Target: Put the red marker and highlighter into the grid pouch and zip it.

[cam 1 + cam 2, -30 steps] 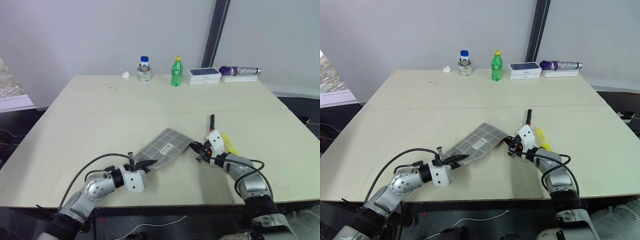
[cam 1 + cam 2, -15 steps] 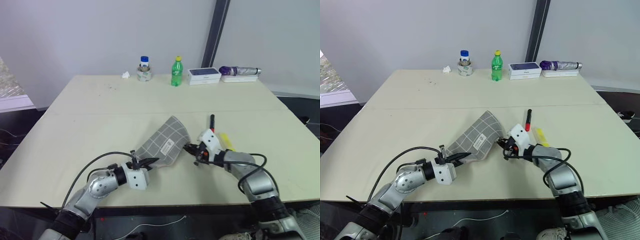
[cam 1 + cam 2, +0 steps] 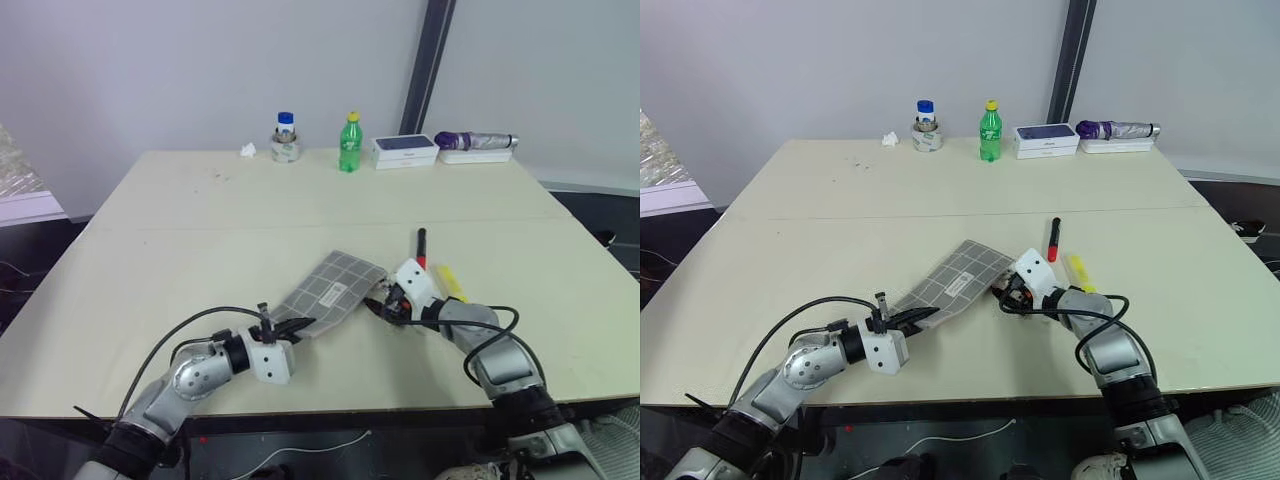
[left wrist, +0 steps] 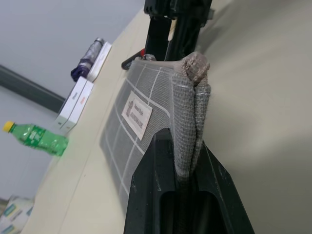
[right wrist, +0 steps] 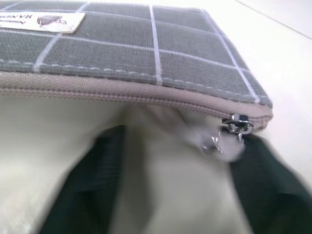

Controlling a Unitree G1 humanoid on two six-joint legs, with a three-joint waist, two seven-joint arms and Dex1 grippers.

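Left eye view: nearest, the left gripper (image 3: 300, 327) is clamped on the near corner of the grid pouch (image 3: 335, 291), which is held tilted up off the counter (image 3: 200, 230). Just beyond, at the pouch's far end by the zipper pull (image 5: 235, 124), the right gripper (image 3: 383, 304) is seen spread wide and holding nothing. Farther right, the red marker (image 3: 422, 245) and the highlighter (image 3: 451, 280) are left lying outside the pouch, so loading and zipping are judged still to be done.

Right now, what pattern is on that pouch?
The grid pouch is grey with white grid lines, clearest in the right wrist view.
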